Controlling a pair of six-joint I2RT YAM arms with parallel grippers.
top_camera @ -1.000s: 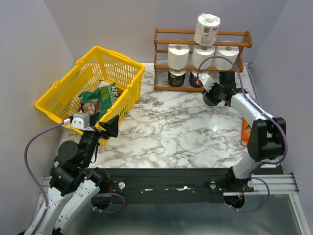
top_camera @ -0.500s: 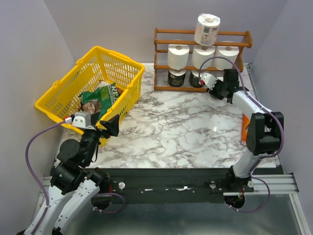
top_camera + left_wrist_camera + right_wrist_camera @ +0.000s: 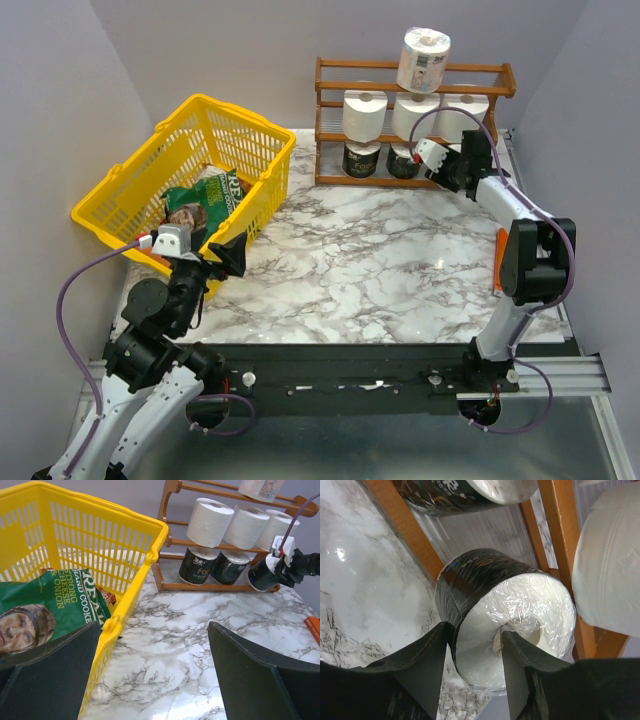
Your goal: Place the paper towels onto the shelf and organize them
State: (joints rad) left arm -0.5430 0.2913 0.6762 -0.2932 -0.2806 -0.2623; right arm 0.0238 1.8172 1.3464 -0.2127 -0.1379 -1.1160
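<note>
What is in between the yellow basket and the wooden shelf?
Only bare marble table. In the top view an open strip of it separates the yellow basket from the shelf, and the left wrist view shows the same gap.

Yellow plastic basket (image 3: 128, 182) on left side of table, set at an angle to the edges, lattice walls. 1 green snack bag (image 3: 205, 198) inside, against the near wall; printed face and white lettering show. Tabletop (image 3: 370, 265) white marble, grey veining. 1 orange item (image 3: 498, 262) at right edge, mostly hidden. Plain grey walls (image 3: 250, 40) around.
</note>
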